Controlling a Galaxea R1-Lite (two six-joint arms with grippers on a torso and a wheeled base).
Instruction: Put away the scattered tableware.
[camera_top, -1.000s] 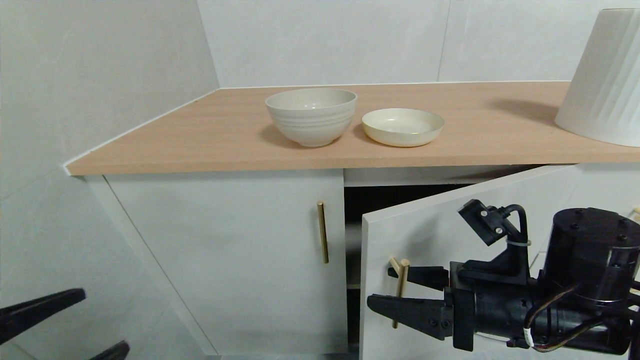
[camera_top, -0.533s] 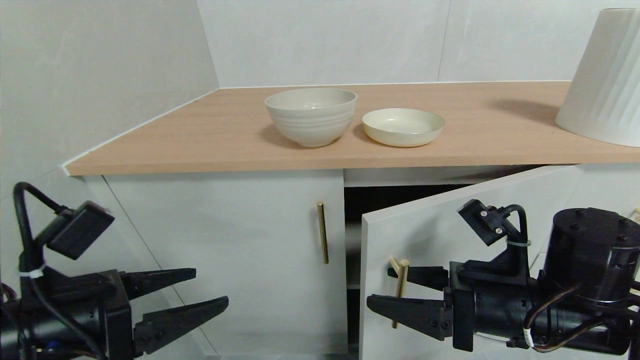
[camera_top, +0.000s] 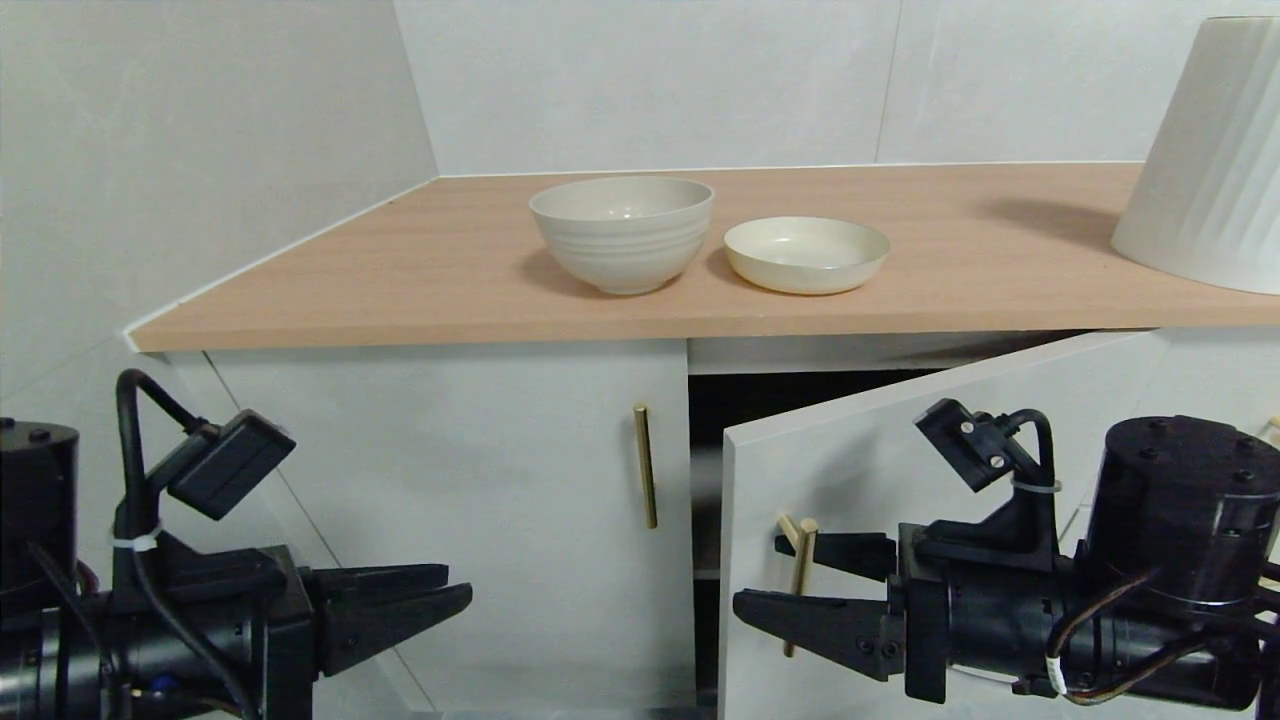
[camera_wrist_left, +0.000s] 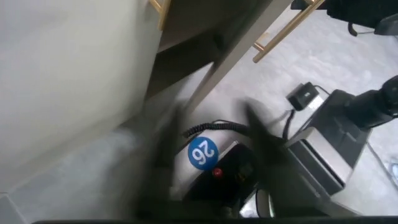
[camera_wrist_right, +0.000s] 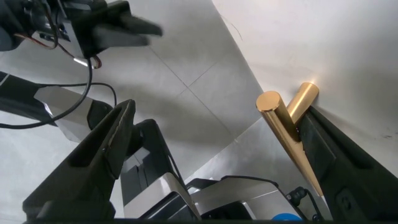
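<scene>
A deep beige bowl (camera_top: 620, 232) and a shallow cream plate (camera_top: 805, 254) stand side by side on the wooden countertop (camera_top: 400, 280). Below them, the right cabinet door (camera_top: 860, 440) hangs partly open. My right gripper (camera_top: 790, 585) is open, and the door's gold handle (camera_top: 800, 570) lies between its fingers. In the right wrist view the handle (camera_wrist_right: 286, 124) rests against one finger (camera_wrist_right: 342, 168). My left gripper (camera_top: 455, 583) hovers low in front of the shut left door (camera_top: 450, 500). Its fingers are a small way apart with nothing between them.
A white ribbed lampshade (camera_top: 1210, 160) stands at the right end of the countertop. The left door has a vertical gold handle (camera_top: 646, 465). A tiled wall (camera_top: 150, 150) closes the left side. Between the doors a dark cabinet opening (camera_top: 705, 470) shows.
My left arm has lowered a little and moved right toward the left door, and its fingers have drawn closer together. The right gripper, bowl and plate have not moved.
</scene>
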